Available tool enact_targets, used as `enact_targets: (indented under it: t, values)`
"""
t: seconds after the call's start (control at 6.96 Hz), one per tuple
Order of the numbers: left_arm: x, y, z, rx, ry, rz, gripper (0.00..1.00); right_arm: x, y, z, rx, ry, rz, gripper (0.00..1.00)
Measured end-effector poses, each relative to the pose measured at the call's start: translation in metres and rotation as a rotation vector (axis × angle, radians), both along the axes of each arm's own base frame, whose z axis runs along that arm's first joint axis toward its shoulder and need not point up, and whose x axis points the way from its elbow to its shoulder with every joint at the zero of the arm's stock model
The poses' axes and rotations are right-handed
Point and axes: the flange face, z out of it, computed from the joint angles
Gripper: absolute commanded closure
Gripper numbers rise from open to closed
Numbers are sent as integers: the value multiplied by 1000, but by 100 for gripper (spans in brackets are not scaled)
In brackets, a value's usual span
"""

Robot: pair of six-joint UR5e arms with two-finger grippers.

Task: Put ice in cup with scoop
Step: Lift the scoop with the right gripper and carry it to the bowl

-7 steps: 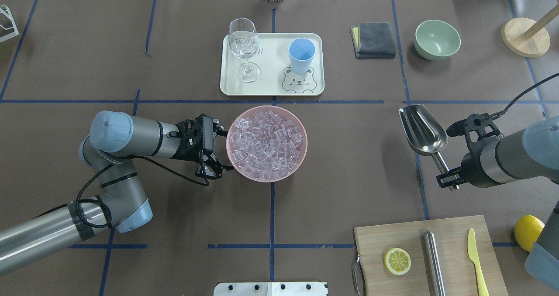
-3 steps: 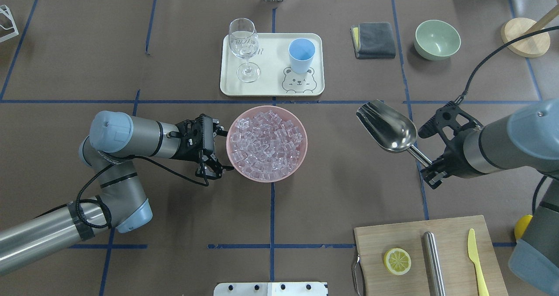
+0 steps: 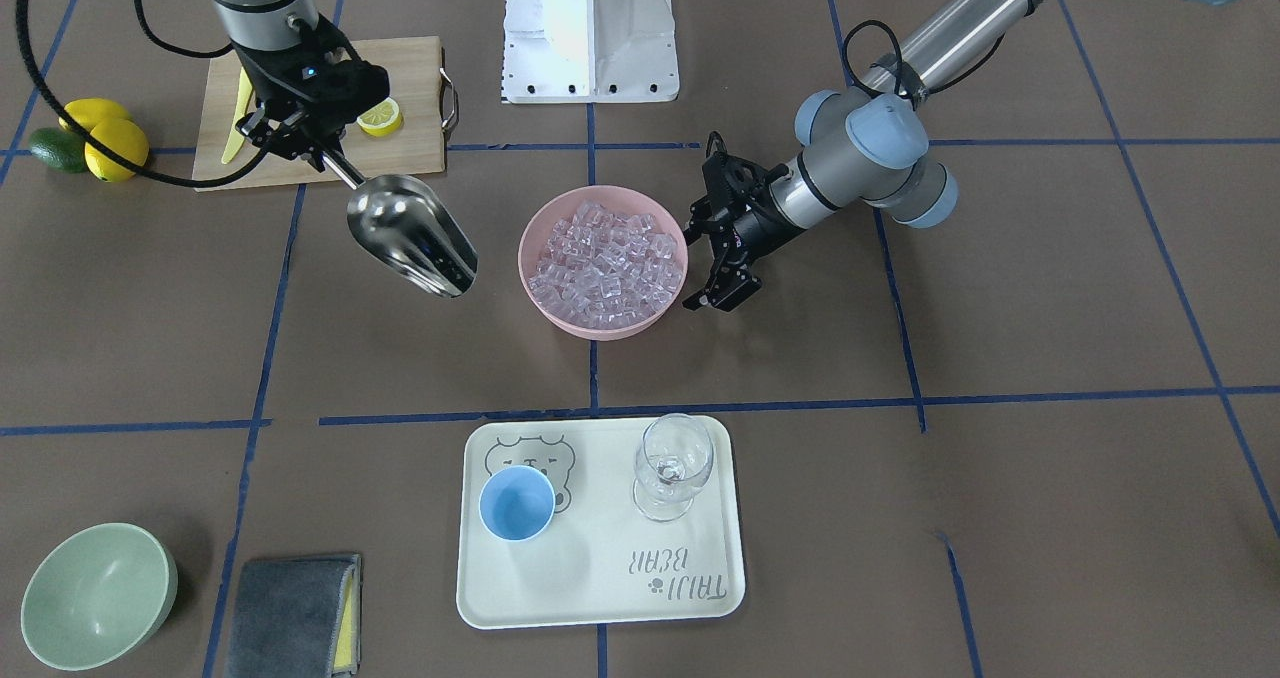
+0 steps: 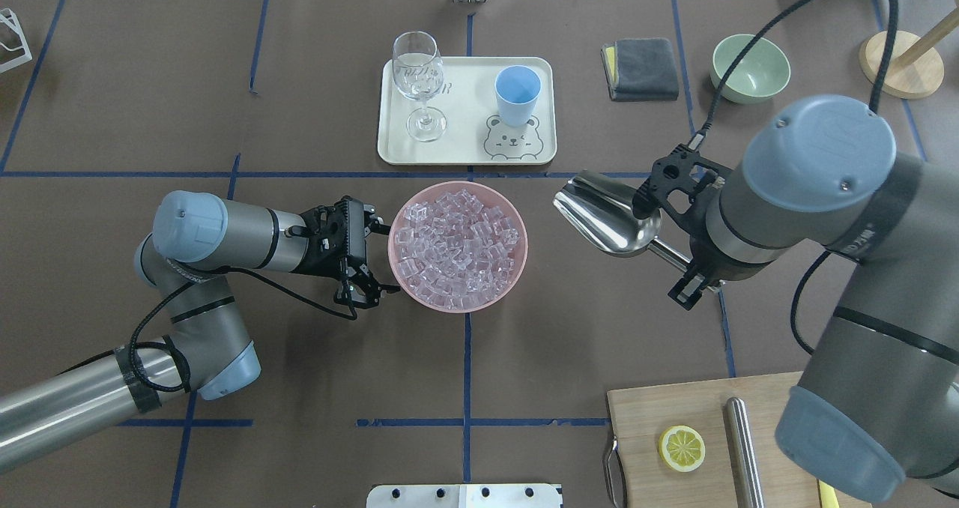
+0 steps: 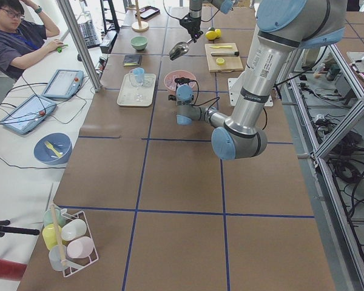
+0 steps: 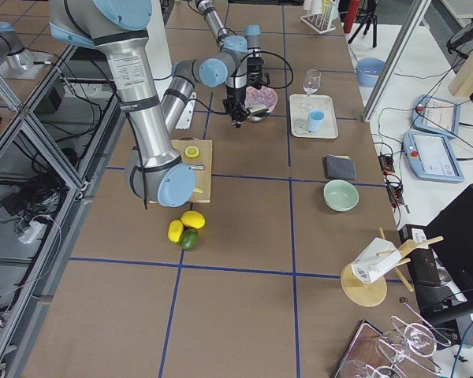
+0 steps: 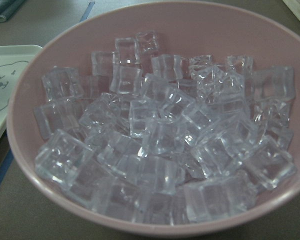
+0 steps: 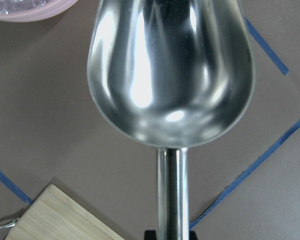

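The ice (image 4: 457,246) is a heap of clear cubes filling a pink bowl (image 4: 524,247) at the table's middle; it also fills the left wrist view (image 7: 165,140). My left gripper (image 4: 377,261) is open and stands at the bowl's left side, both fingers just outside it. My right gripper (image 4: 688,283) is shut on the handle of the steel scoop (image 4: 607,219). The scoop is empty (image 8: 170,70) and held above the table just right of the bowl, its mouth toward the bowl. The light-blue cup (image 4: 517,94) stands empty on the cream tray (image 4: 464,152) beyond the bowl.
A wine glass (image 4: 419,81) stands on the tray left of the cup. A grey cloth (image 4: 640,68) and a pale-green bowl (image 4: 749,66) are at the back right. A cutting board (image 4: 652,410) with a lemon slice (image 4: 682,448) and a steel tube (image 4: 743,448) lies front right.
My right arm has swung the scoop to the left, from the table's right part to just beside the pink bowl. My left arm and the bowl have not moved.
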Motion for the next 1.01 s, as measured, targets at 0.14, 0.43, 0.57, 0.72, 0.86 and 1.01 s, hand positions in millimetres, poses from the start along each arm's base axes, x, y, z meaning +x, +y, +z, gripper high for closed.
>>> enact_targets:
  t: [0.14, 0.43, 0.57, 0.72, 0.86, 1.01]
  values:
    - [0, 0, 0, 0, 0, 0, 0, -12, 5, -26, 30, 77, -40, 100]
    - [0, 0, 1, -1, -2, 0, 0, -42, 4, -71, 94, 241, -178, 100]
    - [0, 0, 2, -2, -3, 0, 0, -55, 5, -84, 103, 285, -230, 100]
    - [0, 1, 2, -2, -3, 1, 0, -68, 11, -89, 104, 304, -263, 100]
    - [1, 1, 2, -2, -3, 1, 0, -81, 16, -90, 100, 317, -285, 100]
    - [1, 1, 2, -2, -3, 1, 0, -96, 17, -93, 91, 331, -301, 100]
